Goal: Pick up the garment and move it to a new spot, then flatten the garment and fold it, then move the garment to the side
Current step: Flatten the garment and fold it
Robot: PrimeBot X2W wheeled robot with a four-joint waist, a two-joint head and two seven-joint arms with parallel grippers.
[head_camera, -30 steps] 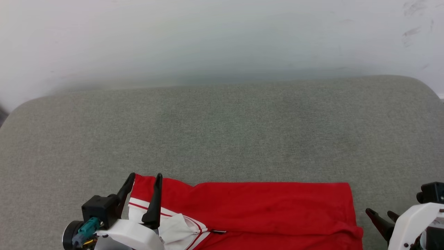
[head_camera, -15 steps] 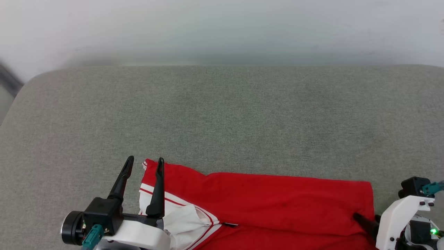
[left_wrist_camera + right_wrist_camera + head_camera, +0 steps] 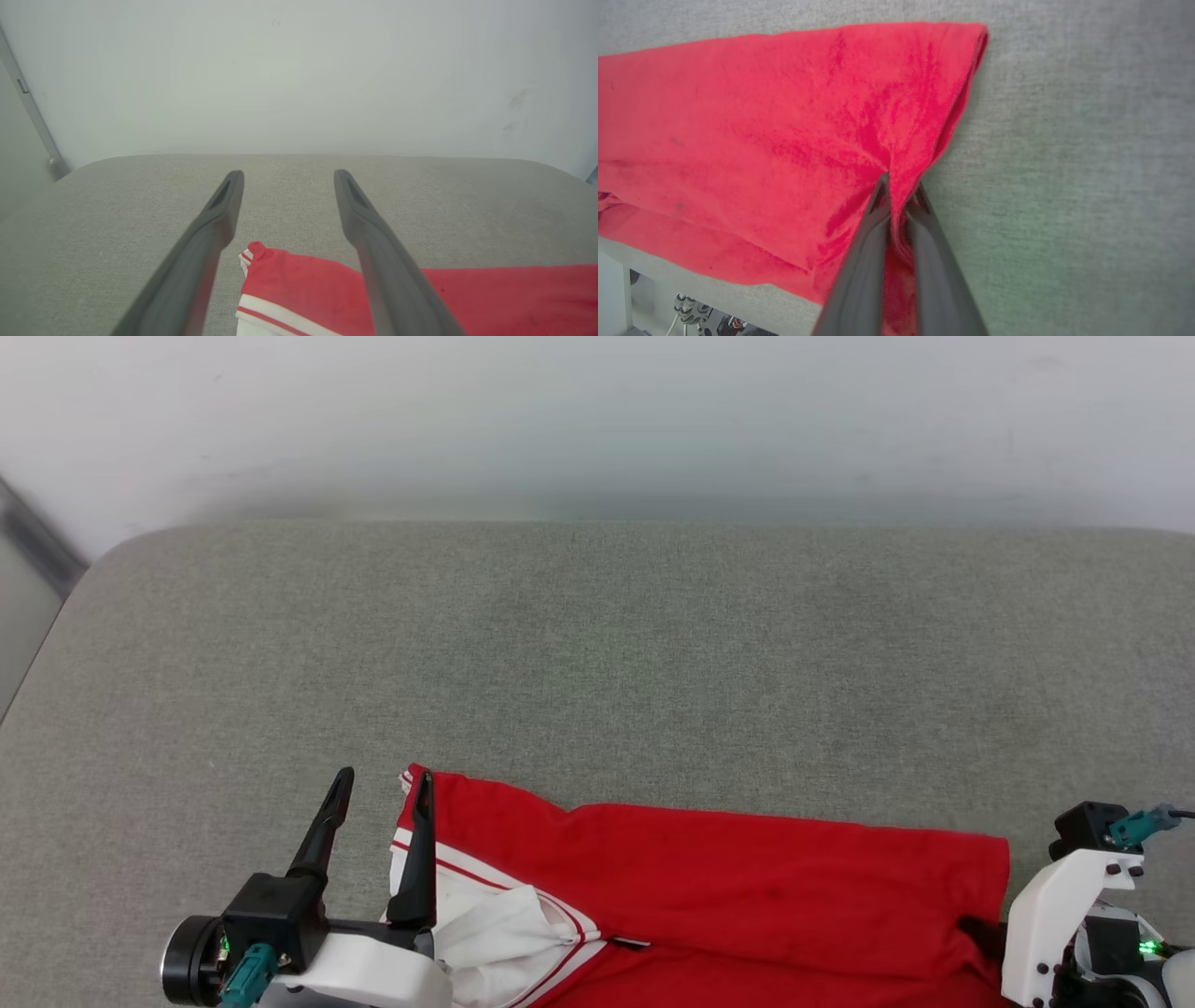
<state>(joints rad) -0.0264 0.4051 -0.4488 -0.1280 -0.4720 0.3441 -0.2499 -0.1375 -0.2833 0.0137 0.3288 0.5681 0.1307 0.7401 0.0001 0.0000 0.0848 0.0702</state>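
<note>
My left gripper point(image 3: 386, 775) hangs over the near left part of the grey fabric-covered counter point(image 3: 597, 653) with its two fingers spread wide and nothing between them. In the left wrist view the fingers of that gripper point(image 3: 288, 174) point toward the counter's point(image 3: 490, 200) far edge, and the left corner of the garment point(image 3: 299, 280) shows in the gap between them. Neither finger touches the cloth. The garment point(image 3: 747, 887) is a red shirt lying in a long band along the counter's near edge. Its white sleeve point(image 3: 485, 933), with thin red-and-white stripe trim point(image 3: 280, 317), sits bunched at the left end just beside my left wrist. My right gripper point(image 3: 976, 931) is at the near right part of the counter, at the shirt's right end, mostly hidden behind my white forearm in the head view. The right wrist view shows the fingers of that gripper point(image 3: 901, 186) pinched nearly together on a fold of the red fabric point(image 3: 761, 130) close to its right-hand edge. Creases radiate from the pinch, and the grey counter point(image 3: 1064, 163) lies just beside it. A pale wall point(image 3: 597, 420) rises behind the counter's far edge.
</note>
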